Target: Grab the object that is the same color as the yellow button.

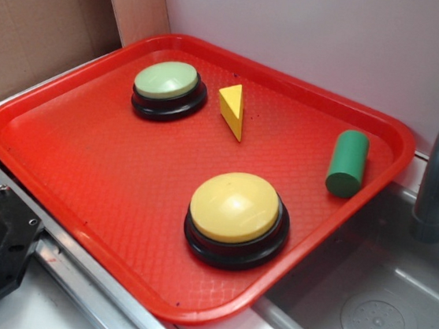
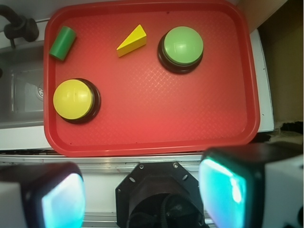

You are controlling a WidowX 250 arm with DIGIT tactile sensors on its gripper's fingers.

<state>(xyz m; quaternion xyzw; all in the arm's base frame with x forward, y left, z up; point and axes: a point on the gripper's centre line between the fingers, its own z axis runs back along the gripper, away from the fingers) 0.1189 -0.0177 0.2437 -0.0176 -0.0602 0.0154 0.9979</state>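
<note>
Yellow wedge block [image 1: 232, 110] [image 2: 132, 41]: lying free on red tray [image 1: 84, 173] [image 2: 152, 128], far half, between pale green button [image 1: 167, 81] [image 2: 183, 42] and green cylinder [image 1: 348, 162] [image 2: 63, 42]. In exterior view, just right of green button but apart from it, no contact. Well apart from cylinder on far right. Nothing on top, nothing leaning against; open tray floor all around, so approach from above looks unobstructed.

Look of wedge: solid, cheese-slice shape, triangular faces, sharp tip at one end, thick blunt end opposite. Plain yellow, slightly glossy, much smaller than either button. Same hue as yellow button [image 1: 235, 208] [image 2: 73, 99], hence the match for the task. Sloped sides prob. slippery for a pinch; flat parallel faces likely the better grip, judged from shape only.

Yellow button: large dome on black round base, near side of tray in exterior view, well apart from wedge. Just a colour ref, not to be grabbed.

Cylinder lying on its side near tray's right rim; could roll if bumped.

Gripper [image 2: 142, 194]: pads wide apart at bottom of wrist view, holding nothing, hanging outside tray's near rim, high above. Not visible in exterior view. Grab not yet begun; needs travel over tray to far side, then descent.
</note>
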